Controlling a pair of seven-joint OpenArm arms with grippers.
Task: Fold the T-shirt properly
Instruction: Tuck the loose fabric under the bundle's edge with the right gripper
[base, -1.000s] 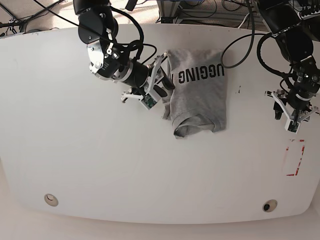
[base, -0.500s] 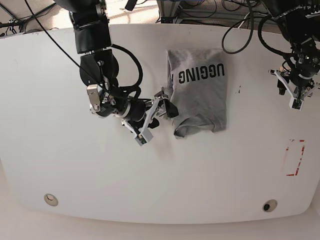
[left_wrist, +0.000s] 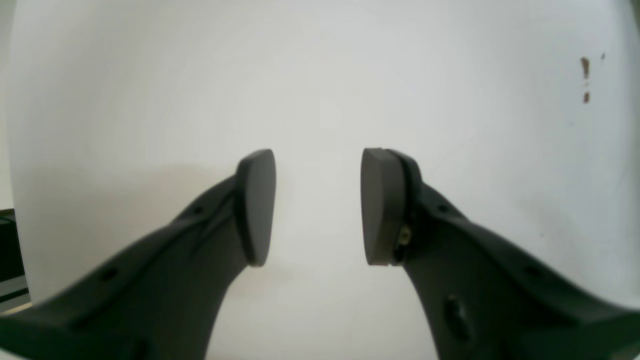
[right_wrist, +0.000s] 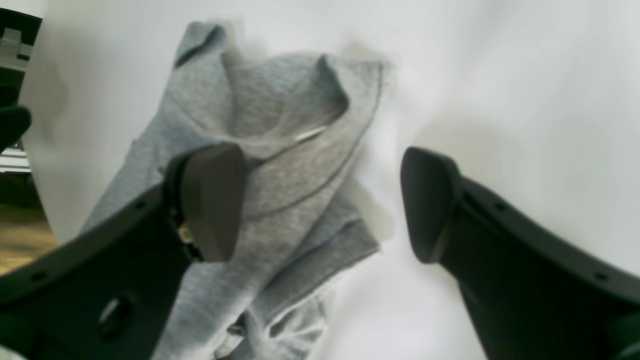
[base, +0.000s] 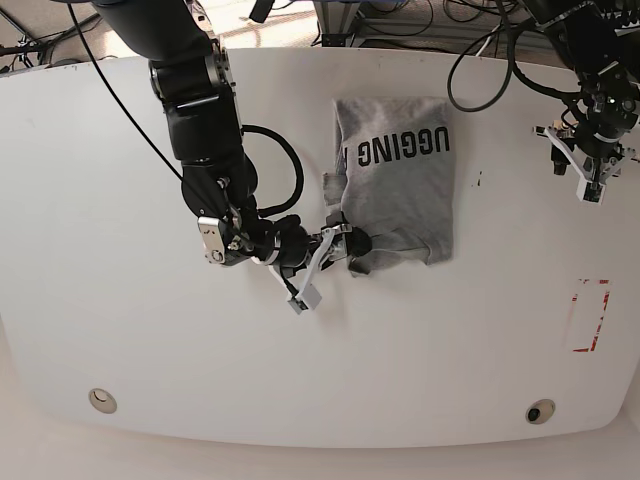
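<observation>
T-shirt (base: 400, 185) is lying toward the far middle of the white desk (base: 150, 340), folded into a narrow-ish rectangle with its long axis running from the far edge toward the near one. The far edge looks tidy, while the near end is rumpled and bunched up where the fabric layers overlap. Black block letters across the far part read upside down from the base view — only "UGGING" shows, the rest is tucked into the fold.

Right gripper (base: 335, 255) sits low at the shirt's near-left corner, jaws spread wide. In its wrist view one pad (right_wrist: 212, 200) is over the crumpled grey cloth and the other is over bare desk, with nothing pinched between them.

Left gripper (base: 585, 165) is well away at the desk's far right side, jaws apart with only bare desk between — a few small brown specks (left_wrist: 585, 75) on the surface nearby.

A red-outlined rectangle (base: 588, 315) is marked on the desk.
</observation>
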